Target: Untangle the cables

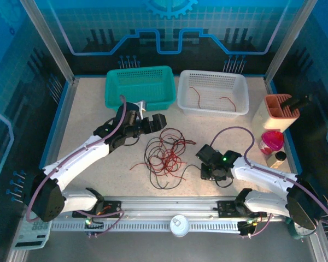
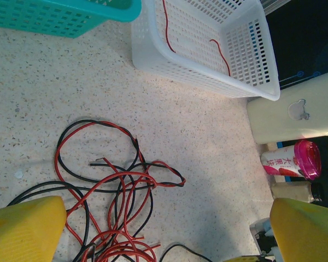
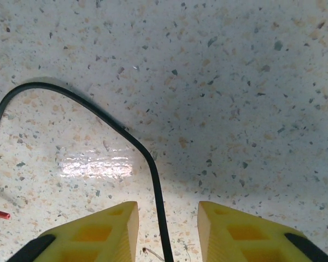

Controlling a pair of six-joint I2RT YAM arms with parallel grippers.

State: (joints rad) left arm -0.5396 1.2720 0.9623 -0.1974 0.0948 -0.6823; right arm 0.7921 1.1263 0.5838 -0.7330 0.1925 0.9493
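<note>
The pale speckled table top (image 1: 87,131) carries everything. At its far edge, well beyond both claws, stand a teal plastic mesh basket (image 1: 136,98) and a white plastic mesh basket (image 1: 208,107); the white one holds two loose red wires (image 1: 195,95).

The left claw (image 2: 167,202) hangs with its yellow fingers spread wide and holds nothing. Just below and ahead of it lies the tangle of thin red and black cables (image 1: 164,153), with the right claw on its other side.

The right claw (image 3: 164,204) is down at the table with its yellow fingers partly apart. A single thin black cable (image 3: 147,158) runs between them, with a gap on each side, so nothing is pinched.

The step in hand looks like picking out this black strand. To do it well, keep the strand centred between the fingers and close fully before lifting. Then draw it slowly away from the heap. If the heap drags along, the left claw could pin it down.
</note>
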